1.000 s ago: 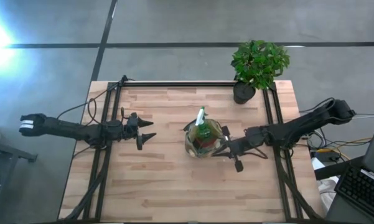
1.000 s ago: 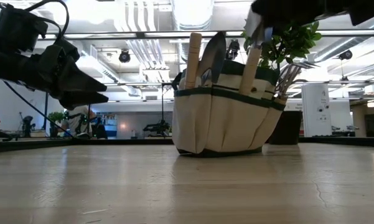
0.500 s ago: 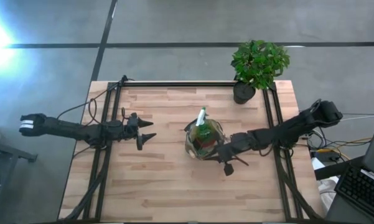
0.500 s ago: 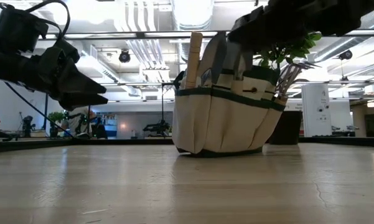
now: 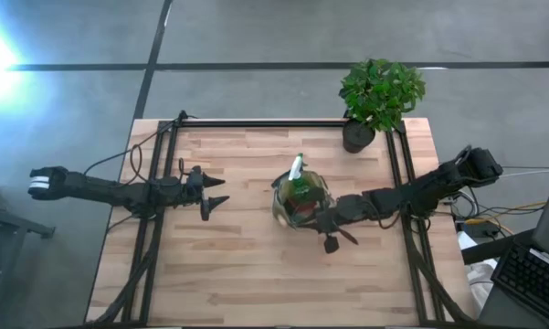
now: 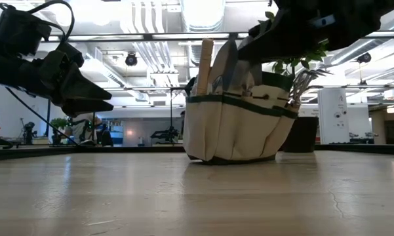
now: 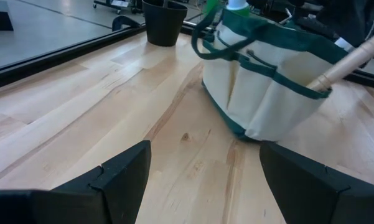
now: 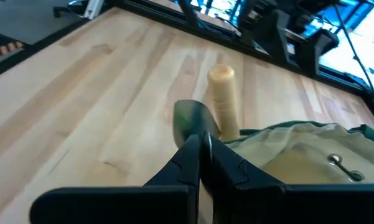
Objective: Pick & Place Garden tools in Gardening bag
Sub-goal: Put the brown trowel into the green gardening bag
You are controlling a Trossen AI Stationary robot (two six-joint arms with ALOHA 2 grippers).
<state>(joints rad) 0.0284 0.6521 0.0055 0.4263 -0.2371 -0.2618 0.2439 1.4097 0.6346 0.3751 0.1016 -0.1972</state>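
Right gripper (image 5: 322,222), fingers pressed together and holding a garden tool by its metal head, sits at the rim of the gardening bag (image 5: 299,203) mid-worktop, beside a wooden tool handle (image 8: 224,99). Bare planks lie on every side of the bag. Left gripper (image 5: 221,200) hovers with fingers spread, well apart to the left. Several tool heads stick up out of the soft cream-and-green fabric. Potted plant (image 5: 376,96) occupies the far edge of the worktop (image 5: 237,274).
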